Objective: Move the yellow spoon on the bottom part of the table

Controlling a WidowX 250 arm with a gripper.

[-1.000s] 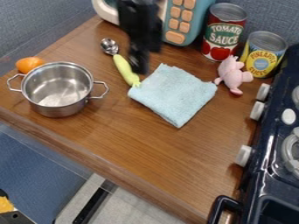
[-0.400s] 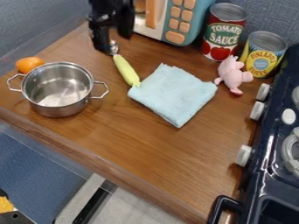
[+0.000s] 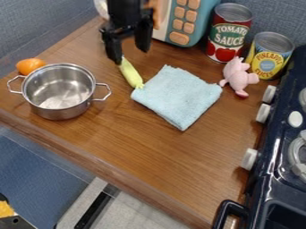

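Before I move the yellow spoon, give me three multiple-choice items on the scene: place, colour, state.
1. Where is the pink toy?
A) in the pot
B) on the stove
C) beside the yellow-labelled can

2. What colour is the cloth?
A) pale blue
B) red
C) black

3. How is the tool?
A) shut
B) open
C) clamped on the pot

1 C: it sits just left of that can in the view.
2 A: its upper face is pale blue.
3 B: its fingers hang spread apart.
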